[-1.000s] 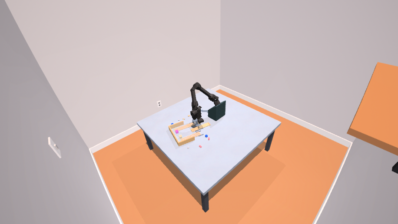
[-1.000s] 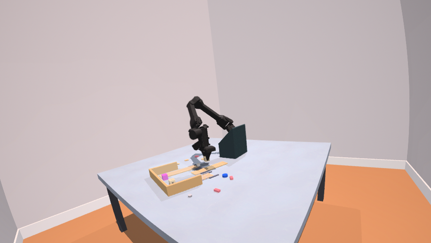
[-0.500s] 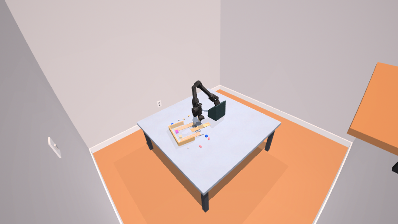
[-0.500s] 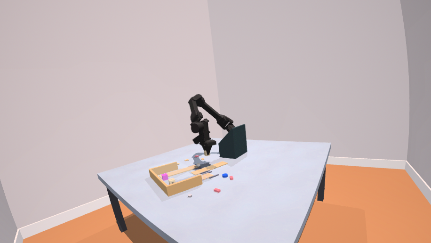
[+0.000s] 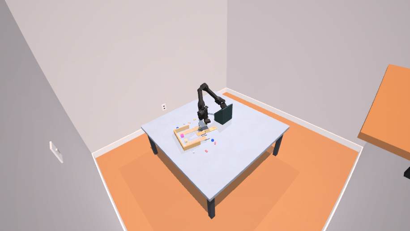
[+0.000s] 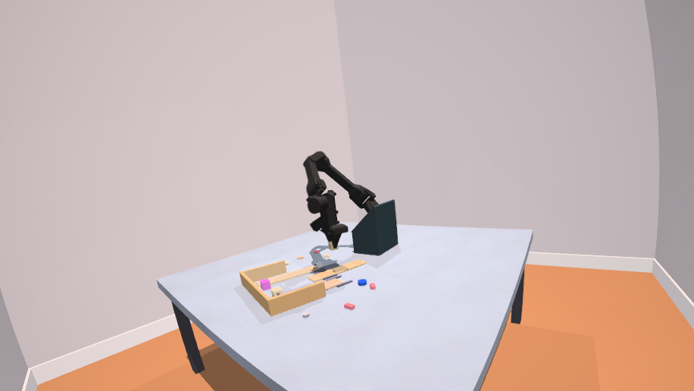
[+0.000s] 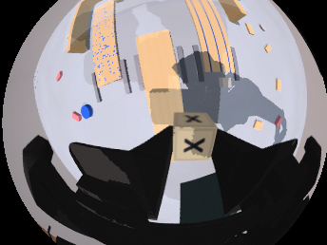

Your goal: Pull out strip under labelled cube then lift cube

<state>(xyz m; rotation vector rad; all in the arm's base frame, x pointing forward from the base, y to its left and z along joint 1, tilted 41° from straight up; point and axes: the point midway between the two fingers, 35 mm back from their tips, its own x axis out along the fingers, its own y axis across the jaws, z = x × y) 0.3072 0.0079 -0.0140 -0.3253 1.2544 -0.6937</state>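
My gripper (image 6: 332, 242) (image 7: 190, 130) is shut on a beige cube with black X marks, held in the air above the table between the arm's base and the wooden frame. The plain strip (image 5: 212, 128) (image 6: 358, 264) (image 7: 154, 52) lies flat below it, outside the frame's walls, with no cube on it. A dotted strip (image 7: 105, 43) lies on one side of it and a blue-striped strip (image 7: 211, 33) (image 6: 293, 276) on the other. A magenta cube (image 5: 181, 135) (image 6: 264, 284) and another beige cube (image 5: 185, 140) (image 6: 276, 291) with a dark mark stand inside the frame.
The three-sided wooden frame (image 5: 192, 145) (image 6: 298, 299) has its open side toward the arm. Thin grey guide bars (image 7: 127, 76) stand near the strips. A blue disc (image 5: 212, 140) (image 6: 362, 282) (image 7: 86, 111) and a red piece (image 5: 206, 151) (image 6: 348, 306) lie outside. A dark block (image 5: 225, 114) (image 6: 383, 228) stands at the arm's base.
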